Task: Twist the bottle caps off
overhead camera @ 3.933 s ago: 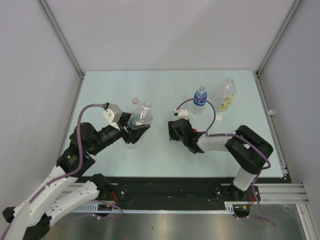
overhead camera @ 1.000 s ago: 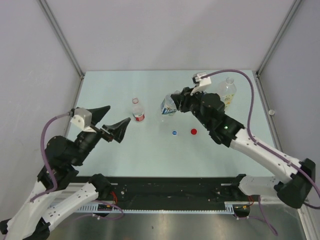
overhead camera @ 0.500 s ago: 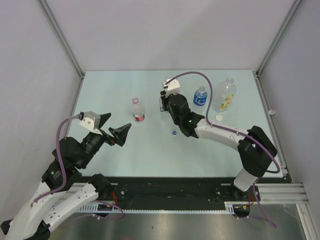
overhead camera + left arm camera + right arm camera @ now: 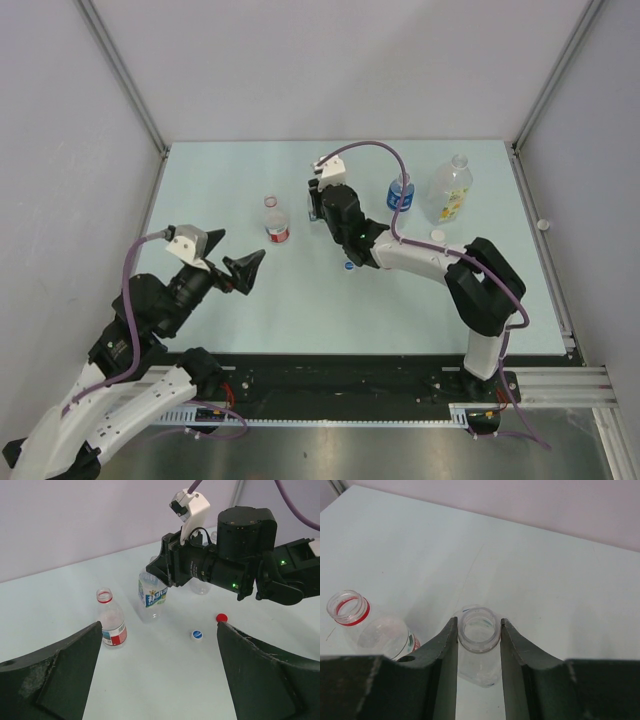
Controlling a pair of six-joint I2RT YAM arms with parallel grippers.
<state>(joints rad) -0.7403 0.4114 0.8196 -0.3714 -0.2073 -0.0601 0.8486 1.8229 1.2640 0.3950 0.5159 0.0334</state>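
My right gripper (image 4: 479,630) is shut on the open neck of the white-and-blue-labelled bottle (image 4: 153,596), which has no cap and hangs nearly upright with its base close to the table; from above that gripper (image 4: 316,205) is mid-table. Left of it stands the uncapped red-labelled bottle (image 4: 275,222) (image 4: 111,625) (image 4: 361,621). A blue cap (image 4: 349,265) (image 4: 197,634) and a red cap (image 4: 221,617) lie loose on the table. The blue-labelled bottle (image 4: 401,197) carries no cap. My left gripper (image 4: 226,262) (image 4: 159,627) hovers wide open, nothing in it.
The larger yellowish-labelled bottle (image 4: 450,192) stands at the back right with a white cap (image 4: 438,235) lying in front of it. The right forearm (image 4: 430,258) stretches across the table's middle. Grey walls and metal frame posts (image 4: 130,95) enclose the table.
My right gripper has carried the white-and-blue-labelled bottle leftward toward the red-labelled bottle and brought it upright. The left gripper has shifted slightly and stayed open.
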